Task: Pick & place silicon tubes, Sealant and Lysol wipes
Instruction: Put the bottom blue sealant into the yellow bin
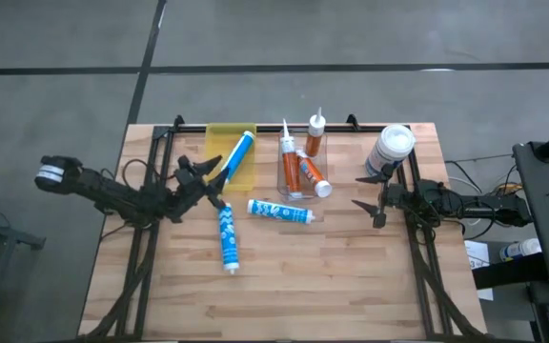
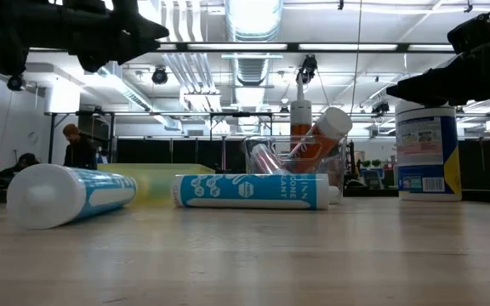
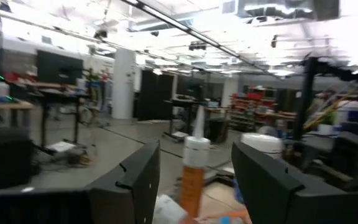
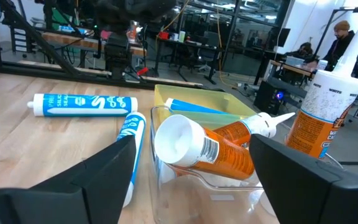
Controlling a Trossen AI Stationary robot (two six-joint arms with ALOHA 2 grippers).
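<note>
The wooden worktop [image 1: 284, 276] is the biggest thing here, and all the other things sit on it. Two dark arms reach in over it, one from each side.

The Lysol wipes [image 1: 391, 150] stand upright at the far right corner of the worktop. The can is fat and white with a round white lid.

A flat yellow tray [image 1: 219, 152] lies at the far side, left of the middle. One blue tube [image 1: 238, 155] lies slanted in it. Just to the right is a clear bin [image 1: 297, 170]. Two orange tubes [image 1: 310, 176] lean inside it, and another orange tube [image 1: 315, 135] stands upright at its far right corner.

Two more blue-and-white tubes lie flat in the middle of the worktop. One tube [image 1: 279, 211] lies sideways, just near of the clear bin. The other tube [image 1: 228, 238] points toward the near edge.

The right tool [image 1: 374, 199] hangs above the worktop, just near of the wipes can. Its fingers are spread apart and hold nothing.

The left tool [image 1: 206, 181] is up in the air beside the yellow tray. It is half open and has nothing in it.
</note>
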